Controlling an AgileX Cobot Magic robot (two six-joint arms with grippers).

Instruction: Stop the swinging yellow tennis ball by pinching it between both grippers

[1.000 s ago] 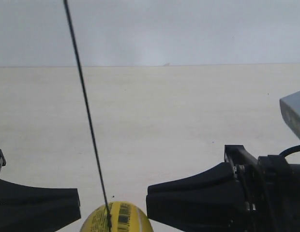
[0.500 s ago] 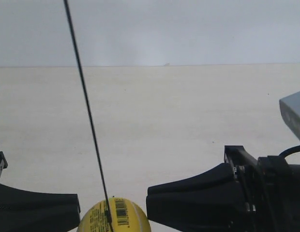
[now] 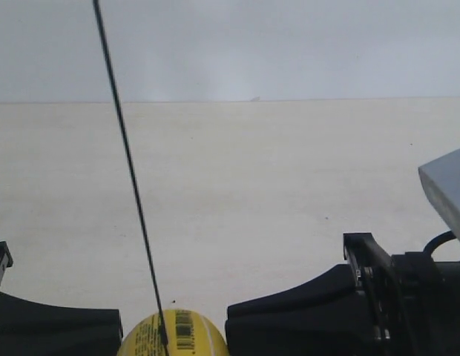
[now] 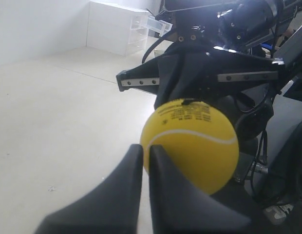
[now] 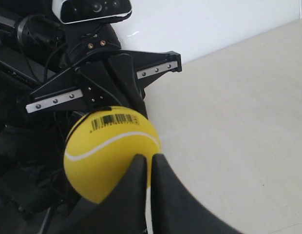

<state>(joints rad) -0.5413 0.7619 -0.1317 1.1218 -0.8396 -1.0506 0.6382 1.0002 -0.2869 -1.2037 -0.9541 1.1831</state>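
The yellow tennis ball (image 3: 174, 337) hangs on a thin black cord (image 3: 130, 170) at the bottom edge of the exterior view, only its top showing. It sits between two black grippers: the one at the exterior view's left (image 3: 117, 330) and the one at the exterior view's right (image 3: 231, 322), both blunt ends against it. In the left wrist view, my left gripper (image 4: 145, 148) is shut, its tips at the ball (image 4: 190, 144). My right gripper (image 5: 147, 158) is also shut, tips pressed on the ball (image 5: 109, 146).
A grey metal plate (image 3: 447, 189) sticks up at the exterior view's right edge. A pale flat surface (image 3: 252, 185) stretches behind. A white drawer unit (image 4: 119, 27) stands by the far wall. Cables and a camera (image 5: 92, 9) crowd the opposite arm.
The ball and cord have shifted slightly left and sunk a little. The grey plate at the right has sunk and tilted, and that arm has dropped slightly.
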